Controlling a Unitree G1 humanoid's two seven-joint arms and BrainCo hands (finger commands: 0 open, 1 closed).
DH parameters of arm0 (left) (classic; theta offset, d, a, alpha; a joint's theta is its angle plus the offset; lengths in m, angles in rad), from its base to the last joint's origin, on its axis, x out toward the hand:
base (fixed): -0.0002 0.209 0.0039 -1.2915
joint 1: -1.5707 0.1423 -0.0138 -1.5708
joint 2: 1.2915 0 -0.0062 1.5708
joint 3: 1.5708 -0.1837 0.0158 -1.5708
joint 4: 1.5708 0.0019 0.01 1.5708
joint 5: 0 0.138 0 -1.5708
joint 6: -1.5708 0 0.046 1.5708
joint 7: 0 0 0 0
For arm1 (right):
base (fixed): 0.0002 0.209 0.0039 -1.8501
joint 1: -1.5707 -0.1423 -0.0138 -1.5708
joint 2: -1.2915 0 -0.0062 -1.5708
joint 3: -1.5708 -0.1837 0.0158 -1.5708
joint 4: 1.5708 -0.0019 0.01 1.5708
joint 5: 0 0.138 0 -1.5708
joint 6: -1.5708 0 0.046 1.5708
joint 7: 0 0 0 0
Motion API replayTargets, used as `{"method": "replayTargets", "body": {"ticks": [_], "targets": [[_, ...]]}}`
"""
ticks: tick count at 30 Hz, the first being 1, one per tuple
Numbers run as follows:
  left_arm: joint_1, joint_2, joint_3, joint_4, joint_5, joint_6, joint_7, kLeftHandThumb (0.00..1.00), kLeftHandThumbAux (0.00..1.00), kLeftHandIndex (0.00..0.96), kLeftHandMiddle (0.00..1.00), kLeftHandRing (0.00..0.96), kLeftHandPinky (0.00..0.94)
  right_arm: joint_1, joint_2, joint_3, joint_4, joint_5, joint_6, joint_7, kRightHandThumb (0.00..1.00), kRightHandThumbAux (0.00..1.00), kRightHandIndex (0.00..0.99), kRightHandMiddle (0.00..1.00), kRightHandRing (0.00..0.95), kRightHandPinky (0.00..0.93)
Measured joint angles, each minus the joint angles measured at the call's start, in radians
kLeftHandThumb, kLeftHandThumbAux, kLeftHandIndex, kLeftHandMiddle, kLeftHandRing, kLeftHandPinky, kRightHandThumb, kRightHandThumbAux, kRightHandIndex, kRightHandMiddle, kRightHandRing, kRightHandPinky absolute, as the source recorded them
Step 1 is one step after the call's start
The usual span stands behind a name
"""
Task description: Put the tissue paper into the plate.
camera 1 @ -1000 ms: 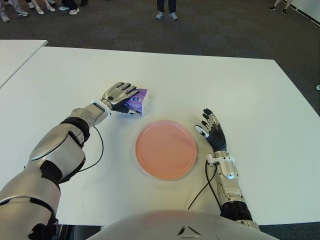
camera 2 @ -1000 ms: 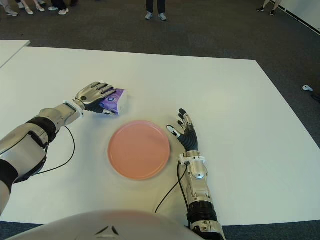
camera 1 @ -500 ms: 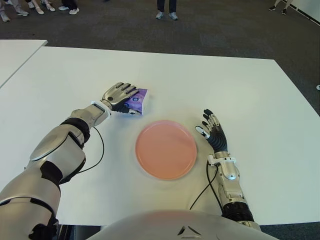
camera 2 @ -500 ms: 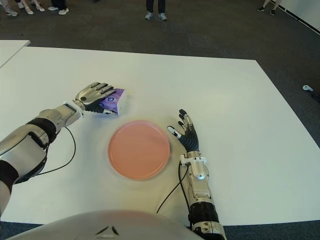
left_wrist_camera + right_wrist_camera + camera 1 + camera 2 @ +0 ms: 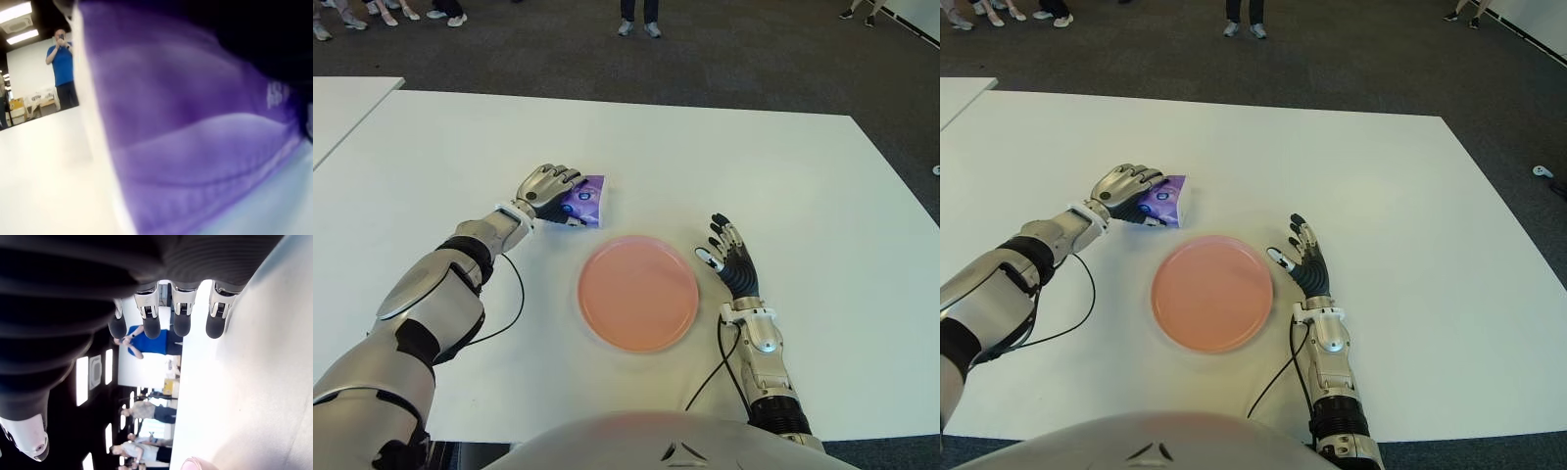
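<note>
White table (image 5: 803, 176), dark carpet (image 5: 754, 59) beyond — bystanders' shoes (image 5: 637, 29) at its far edge.

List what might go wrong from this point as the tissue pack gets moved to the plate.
The left hand curls over only one end of the purple tissue pack, so the soft pack may slip out on lifting. The pink plate looks shallow, so a dropped pack could slide off onto the white table. The right hand, open beside the plate on its right, might get bumped.

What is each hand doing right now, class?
Left hand: fingers closed on the tissue pack, on the table.
Right hand: open, empty, right of the plate.
</note>
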Motion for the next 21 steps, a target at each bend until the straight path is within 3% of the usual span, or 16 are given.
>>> {"method": "replayTargets", "body": {"ticks": [8, 21], "targets": [[0.018, -0.039, 0.009, 0.009, 0.0, 0.05, 0.094, 0.848, 0.664, 0.403, 0.549, 0.717, 0.744, 0.0, 0.0, 0.0, -0.002, -0.001, 0.008, -0.008, 0.0, 0.603, 0.0, 0.0, 0.0, 0.0], [0.022, -0.073, 0.029, 0.022, -0.003, 0.093, 0.154, 0.851, 0.667, 0.402, 0.547, 0.805, 0.804, 0.004, 0.0, 0.0, -0.012, -0.001, 0.018, -0.01, 0.0, 0.612, 0.0, 0.0, 0.0, 0.0]]}}
